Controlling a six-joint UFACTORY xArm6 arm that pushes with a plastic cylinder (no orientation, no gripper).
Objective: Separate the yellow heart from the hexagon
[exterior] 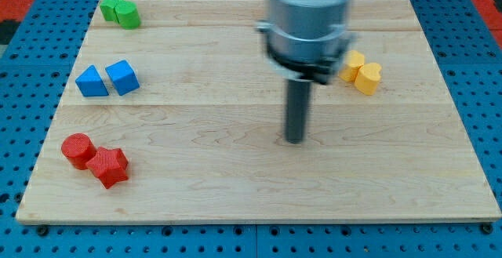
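Standing apart: my tip (294, 140), yellow heart (368, 78)

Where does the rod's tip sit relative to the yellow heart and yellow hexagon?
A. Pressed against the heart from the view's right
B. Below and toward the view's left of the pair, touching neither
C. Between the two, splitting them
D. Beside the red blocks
B: my tip rests on bare board, down and to the view's left of the yellow hexagon and yellow heart, which sit touching each other.
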